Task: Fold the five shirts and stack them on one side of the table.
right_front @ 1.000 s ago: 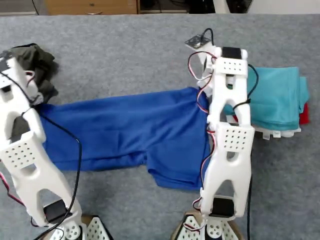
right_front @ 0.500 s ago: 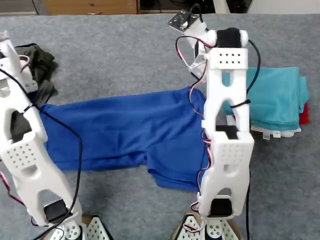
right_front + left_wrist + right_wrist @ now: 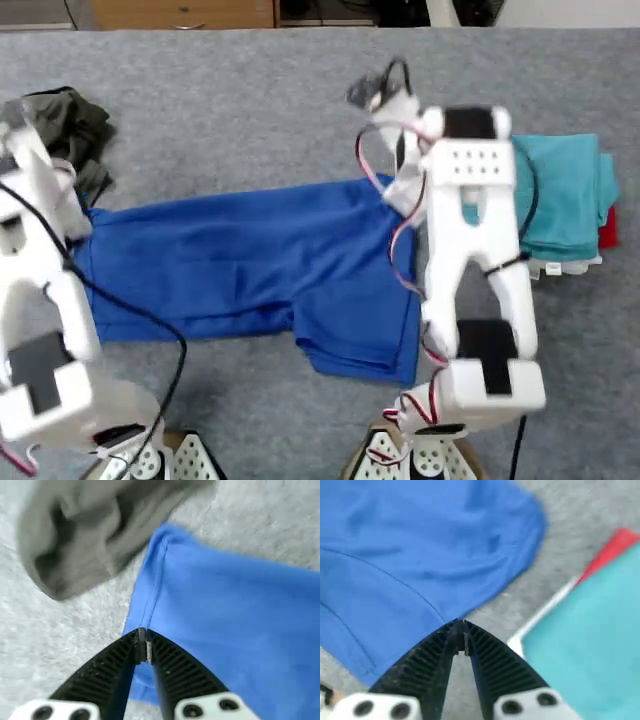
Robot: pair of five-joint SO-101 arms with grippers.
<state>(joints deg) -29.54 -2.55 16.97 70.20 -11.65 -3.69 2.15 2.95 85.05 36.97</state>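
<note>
the blue shirt (image 3: 250, 265) lies half folded mid-frame on the worktop (image 3: 250, 100). the pile of folded shirts (image 3: 560, 200) sits at the right. a dark shirt (image 3: 70, 125) lies crumpled at the upper left, so two are left, i think. the left hand (image 3: 143, 647) and right hand (image 3: 461, 639) are closed tight and hold nothing.

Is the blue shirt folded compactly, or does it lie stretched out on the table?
Stretched out: the blue shirt lies flat in a long band across the table, unlike the folded teal shirt.
</note>
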